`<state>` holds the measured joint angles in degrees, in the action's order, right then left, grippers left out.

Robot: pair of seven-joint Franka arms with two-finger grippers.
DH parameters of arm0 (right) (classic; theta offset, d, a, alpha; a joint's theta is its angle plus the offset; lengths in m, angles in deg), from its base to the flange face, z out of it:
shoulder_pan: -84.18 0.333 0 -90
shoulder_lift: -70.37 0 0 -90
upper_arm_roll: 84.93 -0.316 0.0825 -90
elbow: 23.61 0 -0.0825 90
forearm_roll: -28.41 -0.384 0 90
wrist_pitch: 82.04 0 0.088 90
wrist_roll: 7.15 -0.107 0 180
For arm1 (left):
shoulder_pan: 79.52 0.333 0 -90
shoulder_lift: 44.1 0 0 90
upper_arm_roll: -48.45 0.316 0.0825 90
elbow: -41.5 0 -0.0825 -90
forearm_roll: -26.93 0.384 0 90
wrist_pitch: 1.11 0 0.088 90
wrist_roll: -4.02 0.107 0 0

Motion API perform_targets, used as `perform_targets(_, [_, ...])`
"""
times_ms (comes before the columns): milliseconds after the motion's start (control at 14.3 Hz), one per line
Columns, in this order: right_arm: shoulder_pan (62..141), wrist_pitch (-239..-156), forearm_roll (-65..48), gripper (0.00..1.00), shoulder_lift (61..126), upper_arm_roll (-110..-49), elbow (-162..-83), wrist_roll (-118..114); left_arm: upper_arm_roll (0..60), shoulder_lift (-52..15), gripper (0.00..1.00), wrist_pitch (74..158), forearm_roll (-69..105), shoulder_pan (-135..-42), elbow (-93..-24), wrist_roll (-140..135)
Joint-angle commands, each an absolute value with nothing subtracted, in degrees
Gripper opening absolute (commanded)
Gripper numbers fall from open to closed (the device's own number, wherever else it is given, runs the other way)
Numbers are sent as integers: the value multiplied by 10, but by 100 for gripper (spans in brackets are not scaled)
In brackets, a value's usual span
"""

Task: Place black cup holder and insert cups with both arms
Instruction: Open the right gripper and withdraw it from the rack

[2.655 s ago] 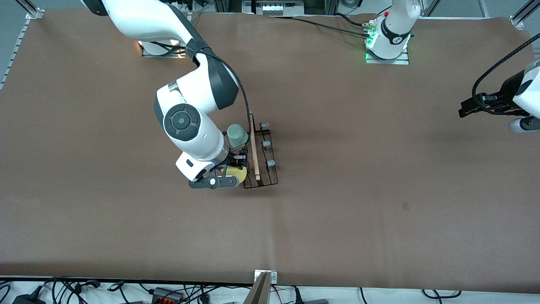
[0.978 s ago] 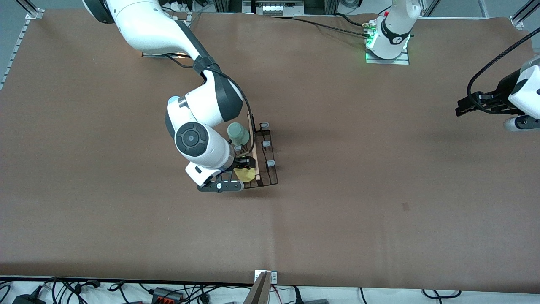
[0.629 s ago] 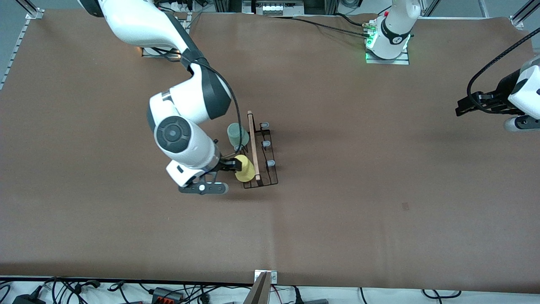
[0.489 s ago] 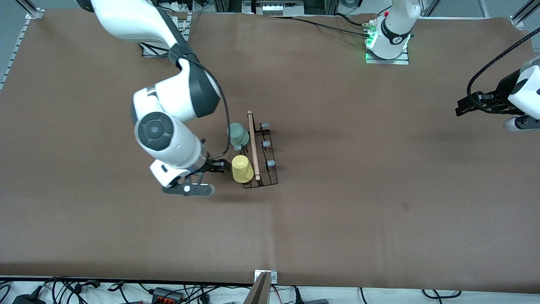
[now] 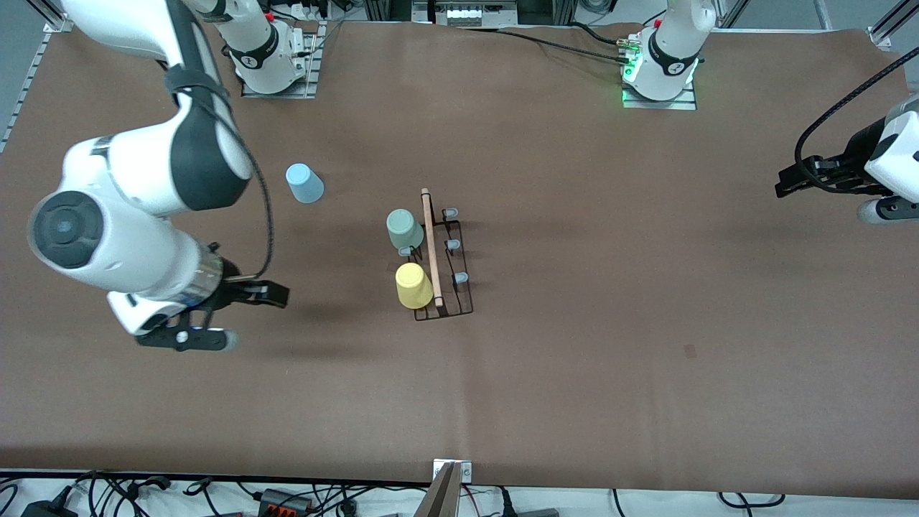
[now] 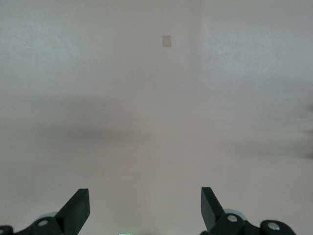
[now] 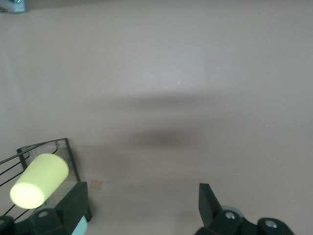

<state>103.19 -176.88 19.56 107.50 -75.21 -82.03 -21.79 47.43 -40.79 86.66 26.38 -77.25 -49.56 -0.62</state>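
Observation:
The black cup holder (image 5: 449, 287) stands mid-table with its wooden rod (image 5: 431, 244) on top. A mint green cup (image 5: 404, 228) and a yellow cup (image 5: 413, 285) sit tilted on its pegs, on the side toward the right arm's end. A light blue cup (image 5: 304, 183) stands alone on the table, farther from the front camera. My right gripper (image 5: 278, 295) hangs open and holds nothing, well clear of the rack toward the right arm's end. In the right wrist view my right gripper (image 7: 142, 193) sees the yellow cup (image 7: 39, 180) and the rack's wire (image 7: 49, 146). My left gripper (image 5: 784, 188) waits open over the left arm's end; my left gripper (image 6: 145, 198) has bare table under it.
The two arm bases (image 5: 659, 72) stand along the table edge farthest from the front camera. A small dark mark (image 5: 690, 350) lies on the brown table cover. Cables (image 5: 287, 495) and a metal bracket (image 5: 452, 470) run along the nearest edge.
My right gripper has let go of the yellow cup on its peg and drawn back toward the right arm's end. The light blue cup has come into view. The left arm has not moved.

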Motion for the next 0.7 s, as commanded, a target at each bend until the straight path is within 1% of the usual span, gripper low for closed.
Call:
perform_targets(0, [1008, -1768, 203, 100, 1037, -756, -856, -202, 472, -418, 100, 864, 274, -771, -502, -1])
perform_targets(279, [921, -1827, 215, 100, 922, -769, -1007, -166, 472, -418, 100, 863, 274, -772, -502, 0])
perform_targets(349, [889, -1834, 215, 100, 895, -784, -1034, -142, 472, -418, 100, 863, 274, -772, -502, 0])
perform_targets(489, [821, -1829, 216, 100, 866, -825, -1048, -91, 472, -418, 100, 863, 275, -771, -502, 0])
perform_targets(629, [810, -1812, 226, 100, 851, -826, -1047, -60, 472, -418, 100, 863, 275, -771, -502, 0])
